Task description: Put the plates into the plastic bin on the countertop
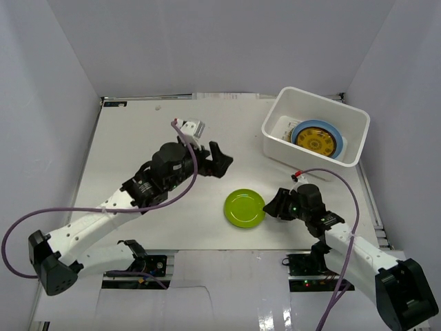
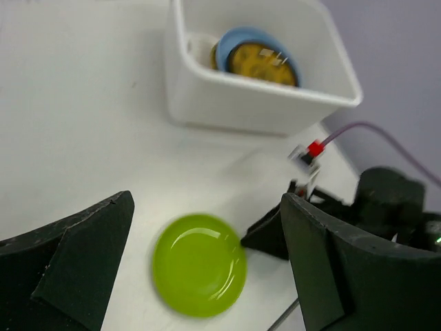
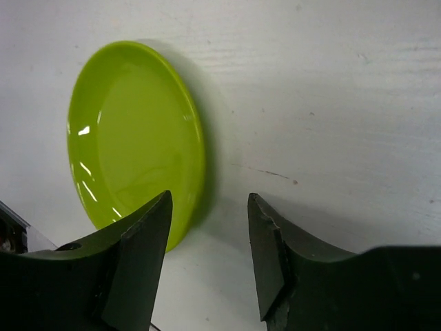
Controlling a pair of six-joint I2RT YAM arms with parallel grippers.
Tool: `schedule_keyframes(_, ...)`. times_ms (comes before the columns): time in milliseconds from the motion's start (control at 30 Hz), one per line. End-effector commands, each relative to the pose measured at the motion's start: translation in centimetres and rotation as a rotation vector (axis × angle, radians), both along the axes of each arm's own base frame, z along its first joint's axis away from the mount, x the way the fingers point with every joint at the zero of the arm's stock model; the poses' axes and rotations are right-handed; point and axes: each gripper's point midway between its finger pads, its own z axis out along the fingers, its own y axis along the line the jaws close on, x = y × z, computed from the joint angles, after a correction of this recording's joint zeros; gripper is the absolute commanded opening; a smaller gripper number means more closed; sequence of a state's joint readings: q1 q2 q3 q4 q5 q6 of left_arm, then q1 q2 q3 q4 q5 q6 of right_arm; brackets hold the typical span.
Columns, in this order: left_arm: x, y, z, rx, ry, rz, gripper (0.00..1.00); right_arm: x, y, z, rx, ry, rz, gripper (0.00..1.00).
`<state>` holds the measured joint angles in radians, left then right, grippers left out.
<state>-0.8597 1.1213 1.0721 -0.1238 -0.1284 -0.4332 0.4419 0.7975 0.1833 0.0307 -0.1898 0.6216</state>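
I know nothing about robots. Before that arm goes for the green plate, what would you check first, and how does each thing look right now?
1. Right end effector open: only half, and it is closing.
2. Lime green plate free to lift: ok, it lies flat on the countertop with nothing on it.
3. Plate rim between the fingers: cannot tell, its edge passes behind one of them.
4. Room in the plastic bin: ok, it holds a light blue plate with a yellow patterned plate on top, and there is space left.
5. Left end effector out of the way to the bin: ok, it is open and off to the side.
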Motion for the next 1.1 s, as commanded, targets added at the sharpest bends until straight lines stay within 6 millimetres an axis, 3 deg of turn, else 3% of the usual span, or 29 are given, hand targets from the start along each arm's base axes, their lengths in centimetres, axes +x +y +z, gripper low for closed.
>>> schedule_keyframes(0, -2.4, 4.8, -7.0, 0.164, 0.146, 0.084, 0.98, 0.2, 0.1, -1.0, -0.007, -0.012, -0.011, 0.53)
schedule_keyframes(33, -3.2, 6.3, -8.5, 0.220, 0.182, 0.107, 0.98, 0.0, 0.0, -1.4, -0.007, -0.004, -0.012, 0.51)
schedule_keyframes(167, -4.5, 11.1, -10.4, 0.293, 0.189, 0.222, 0.98, 0.3, 0.7, -1.4, 0.012, 0.002, -0.006, 0.42)
schedule_keyframes(233, -4.9, 12.2, -11.1, 0.324, 0.194, 0.240, 0.98, 0.6, 0.9, -1.4, 0.008, 0.009, -0.006, 0.40)
schedule_keyframes(333, -5.3, 13.1, -11.8, 0.342, 0.192, 0.250, 0.98, 1.0, 1.4, -1.6, 0.022, 0.032, -0.009, 0.29)
schedule_keyframes(433, -5.5, 13.7, -12.7, 0.342, 0.197, 0.271, 0.98, 1.5, 1.8, -1.1, 0.035, 0.031, -0.020, 0.08)
schedule_keyframes(533, -5.6, 13.7, -12.9, 0.326, 0.193, 0.270, 0.98, 2.7, 2.8, 2.5, 0.072, -0.042, -0.007, 0.08)
schedule_keyframes(567, -5.6, 13.6, -12.9, 0.320, 0.192, 0.266, 0.98, 4.0, 3.5, 6.3, 0.113, -0.125, -0.006, 0.08)
schedule_keyframes(633, -5.7, 13.4, -12.8, 0.319, 0.183, 0.248, 0.98, 5.2, 3.0, 9.9, 0.097, -0.209, -0.032, 0.08)
schedule_keyframes(667, -5.7, 13.4, -12.7, 0.321, 0.178, 0.246, 0.98, 6.6, 3.1, 14.3, 0.113, -0.301, -0.051, 0.08)
schedule_keyframes(700, -5.6, 13.5, -12.7, 0.323, 0.175, 0.250, 0.98, 7.4, 2.6, 16.3, 0.096, -0.349, -0.079, 0.08)
schedule_keyframes(767, -5.7, 13.6, -12.3, 0.315, 0.161, 0.251, 0.98, 9.6, 0.0, 18.4, -0.030, -0.415, -0.202, 0.08)
schedule_keyframes(800, -5.7, 13.7, -12.1, 0.311, 0.155, 0.254, 0.98, 10.9, -1.3, 21.8, -0.044, -0.483, -0.268, 0.08)
schedule_keyframes(867, -5.9, 14.0, -11.7, 0.294, 0.140, 0.255, 0.98, 12.9, -4.3, 23.4, -0.140, -0.530, -0.387, 0.08)
schedule_keyframes(900, -6.0, 14.1, -11.5, 0.286, 0.135, 0.254, 0.98, 14.2, -6.9, 25.1, -0.151, -0.553, -0.474, 0.08)
schedule_keyframes(933, -6.2, 14.1, -11.1, 0.265, 0.127, 0.243, 0.98, 15.2, -8.2, 25.0, -0.170, -0.540, -0.512, 0.08)
schedule_keyframes(967, -6.3, 14.1, -11.0, 0.258, 0.122, 0.239, 0.98, 16.1, -11.4, 25.1, -0.195, -0.535, -0.601, 0.08)
schedule_keyframes(1067, -6.6, 14.1, -10.4, 0.234, 0.104, 0.228, 0.98, 18.0, -16.0, 24.0, -0.252, -0.482, -0.717, 0.08)
